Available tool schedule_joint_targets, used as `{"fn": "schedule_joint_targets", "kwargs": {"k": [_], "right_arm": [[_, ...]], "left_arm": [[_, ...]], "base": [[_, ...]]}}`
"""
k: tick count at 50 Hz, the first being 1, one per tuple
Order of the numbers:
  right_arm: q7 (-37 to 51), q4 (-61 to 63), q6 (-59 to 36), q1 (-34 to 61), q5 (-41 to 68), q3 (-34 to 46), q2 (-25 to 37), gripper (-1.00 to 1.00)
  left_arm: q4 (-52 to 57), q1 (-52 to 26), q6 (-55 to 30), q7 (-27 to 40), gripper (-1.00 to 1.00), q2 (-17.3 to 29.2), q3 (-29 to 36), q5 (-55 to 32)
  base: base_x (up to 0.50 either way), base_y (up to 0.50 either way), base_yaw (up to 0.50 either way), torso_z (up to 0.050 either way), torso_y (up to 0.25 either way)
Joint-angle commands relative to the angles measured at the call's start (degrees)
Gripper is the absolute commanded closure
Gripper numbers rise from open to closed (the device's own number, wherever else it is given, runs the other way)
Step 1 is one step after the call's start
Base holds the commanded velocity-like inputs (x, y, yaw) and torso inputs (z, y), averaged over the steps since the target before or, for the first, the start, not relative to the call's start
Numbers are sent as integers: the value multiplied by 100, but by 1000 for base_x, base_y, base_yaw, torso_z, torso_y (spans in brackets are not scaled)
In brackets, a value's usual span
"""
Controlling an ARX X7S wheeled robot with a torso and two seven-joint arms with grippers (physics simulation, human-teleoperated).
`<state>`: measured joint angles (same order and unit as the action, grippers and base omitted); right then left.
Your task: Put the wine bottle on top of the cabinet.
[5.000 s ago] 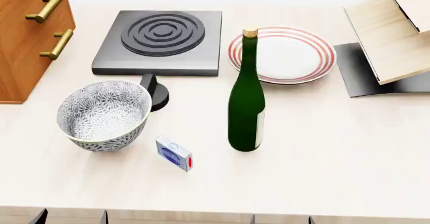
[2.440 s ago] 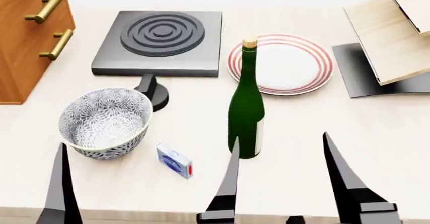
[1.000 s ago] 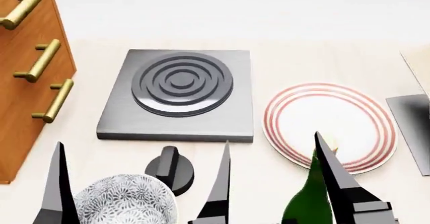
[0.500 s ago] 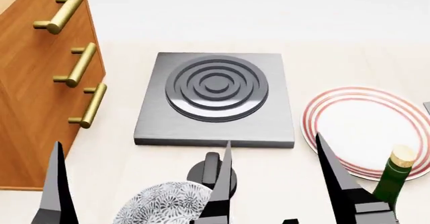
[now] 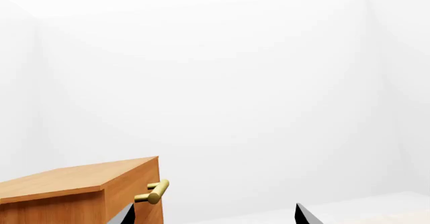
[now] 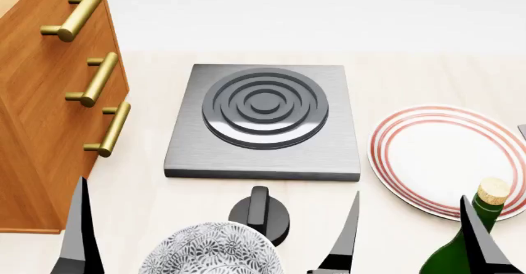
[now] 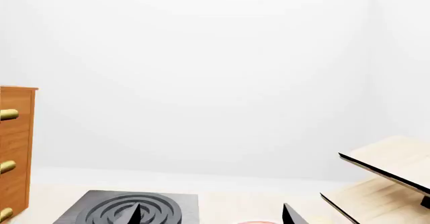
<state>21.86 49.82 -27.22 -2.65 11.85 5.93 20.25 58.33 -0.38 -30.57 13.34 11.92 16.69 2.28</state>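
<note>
The wine bottle (image 6: 450, 260), dark green with a tan cork, stands at the lower right of the head view, just in front of the striped plate. My right gripper (image 6: 410, 195) is open; its two dark fingers do not yet straddle the bottle in the head view, and the right finger (image 6: 481, 243) overlaps the neck. Whether it touches the glass I cannot tell. The right wrist view shows that gripper (image 7: 211, 215) open, with no bottle in it. The orange-brown cabinet (image 6: 41, 132) with brass handles fills the left. My left gripper (image 5: 215, 215) is open, with the cabinet top (image 5: 67, 181) close by.
A grey hob (image 6: 265, 119) lies mid-table with a black knob (image 6: 260, 211) in front of it. A patterned bowl (image 6: 209, 252) sits at the bottom edge. A red-ringed white plate (image 6: 444, 154) is at the right. A pale wooden slanted box (image 7: 386, 181) stands further right.
Over five seconds the head view swung up and left towards the cabinet. In the last half second both right fingers shifted right towards the bottle; the left finger barely moved.
</note>
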Motion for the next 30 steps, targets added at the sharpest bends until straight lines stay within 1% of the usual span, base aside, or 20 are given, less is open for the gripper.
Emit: {"fn": "schedule_joint_targets", "kwargs": {"k": [1,5,13,30], "right_arm": [[74,-366,441,-503,16,-457,100,-100],[94,-399,412,-495,80,-582,128,-100],[93,-528,206,-187,160,-640,194,-100],[37,-1203,498,20,248,-744,132,-100]], "left_arm": [[-11,5,-4,38,-100,8,-7,-48],[-15,11,22,49,-100,24,-23,-68],[29,-22,-38,69,-100,40,-46,-101],[59,-14,-23,113,-100,79,-153,-228]], "base": [[0,0,0,0,0],[0,0,0,0,0],[0,0,0,0,0],[0,0,0,0,0]]}}
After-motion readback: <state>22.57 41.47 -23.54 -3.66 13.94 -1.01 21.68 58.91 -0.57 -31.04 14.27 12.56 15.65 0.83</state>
